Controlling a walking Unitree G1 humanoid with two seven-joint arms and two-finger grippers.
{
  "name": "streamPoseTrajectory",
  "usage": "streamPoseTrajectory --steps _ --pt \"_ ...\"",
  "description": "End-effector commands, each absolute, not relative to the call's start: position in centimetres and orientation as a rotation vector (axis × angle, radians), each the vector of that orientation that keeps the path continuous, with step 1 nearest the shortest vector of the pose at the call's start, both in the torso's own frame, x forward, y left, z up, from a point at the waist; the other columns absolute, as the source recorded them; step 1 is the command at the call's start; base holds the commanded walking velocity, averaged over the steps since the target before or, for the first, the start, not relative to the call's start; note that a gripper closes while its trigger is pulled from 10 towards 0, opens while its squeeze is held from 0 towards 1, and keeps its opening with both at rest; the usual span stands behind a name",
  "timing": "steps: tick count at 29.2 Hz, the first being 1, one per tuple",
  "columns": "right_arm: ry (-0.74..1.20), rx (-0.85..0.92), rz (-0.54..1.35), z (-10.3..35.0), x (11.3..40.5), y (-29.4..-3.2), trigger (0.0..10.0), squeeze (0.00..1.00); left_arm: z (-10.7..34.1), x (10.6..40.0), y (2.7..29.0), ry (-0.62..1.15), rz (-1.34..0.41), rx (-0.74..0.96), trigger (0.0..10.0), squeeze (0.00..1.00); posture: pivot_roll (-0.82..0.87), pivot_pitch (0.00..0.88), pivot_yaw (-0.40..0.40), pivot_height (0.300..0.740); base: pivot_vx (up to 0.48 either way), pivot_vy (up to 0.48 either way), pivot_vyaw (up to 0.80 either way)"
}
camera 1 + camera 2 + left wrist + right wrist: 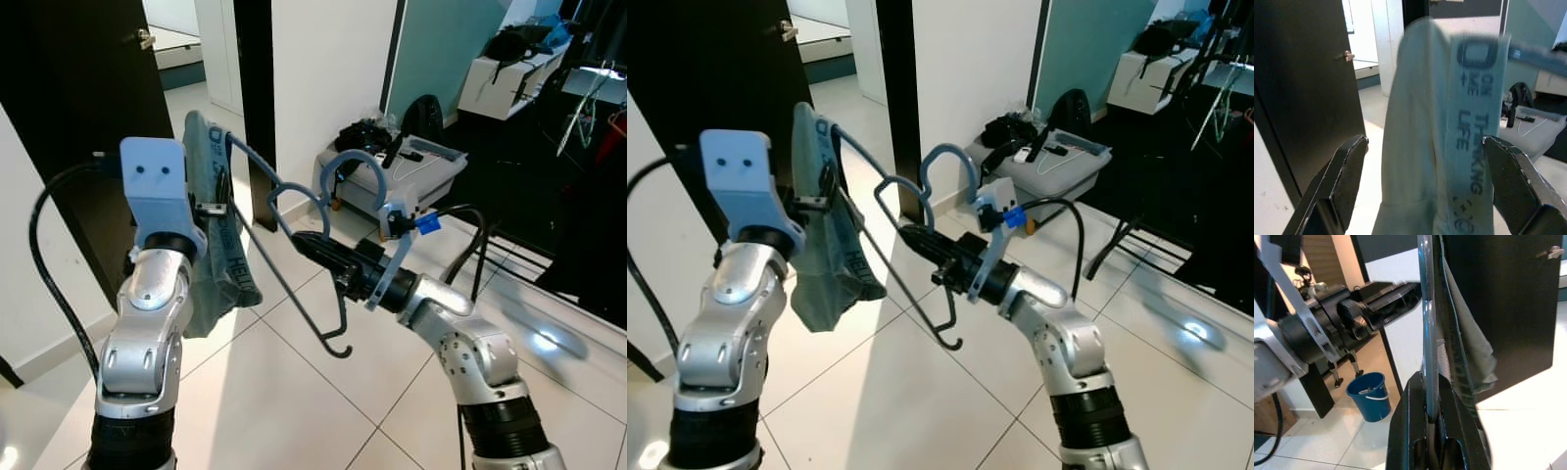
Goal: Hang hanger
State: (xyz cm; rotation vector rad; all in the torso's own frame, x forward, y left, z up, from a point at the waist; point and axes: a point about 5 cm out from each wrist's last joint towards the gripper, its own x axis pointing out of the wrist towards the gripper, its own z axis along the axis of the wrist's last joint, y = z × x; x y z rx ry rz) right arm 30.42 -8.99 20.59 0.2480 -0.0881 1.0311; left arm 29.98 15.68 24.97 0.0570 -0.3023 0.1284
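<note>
A blue-grey hanger [1428, 333] carries a grey-green printed garment [220, 264] and is held in the air in front of me. It is tilted, with its hook [338, 350] pointing up and to the right. My right gripper [304, 241] is shut on the hanger's bar, its fingers [1410, 431] clamped either side of it. Raised on the left, my left gripper [1425, 141] is open with the hanging garment [1420, 147] between its spread fingers [1347, 171]. One finger is at the cloth's edge and the other stands apart from it.
A black door [88, 78] stands behind the garment, with a white wall section [323, 78] beside it. A grey case [421, 171] with dark items on it sits on the tiled floor ahead. A blue bucket [1369, 394] stands on the floor.
</note>
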Motion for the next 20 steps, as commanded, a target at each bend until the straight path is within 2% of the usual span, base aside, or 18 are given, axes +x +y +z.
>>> streamPoseTrajectory --steps 1,15,20 --pt "-0.109 0.251 1.045 21.1 30.5 -8.8 10.0 0.0 24.9 30.1 15.6 -0.301 0.127 0.076 10.0 0.0 0.01 0.0 -0.007 0.74 0.0 0.0 0.0" --pt "-0.111 0.263 1.017 20.6 30.7 -9.2 10.0 0.0 24.2 30.3 15.5 -0.288 0.131 0.065 10.0 0.0 -0.01 0.0 -0.003 0.74 0.0 0.0 0.0" --pt "-0.112 0.286 0.998 20.8 31.3 -9.2 10.0 0.0 25.6 31.0 14.8 -0.331 0.099 0.055 10.0 0.0 -0.03 0.0 0.008 0.74 0.0 0.0 0.0"
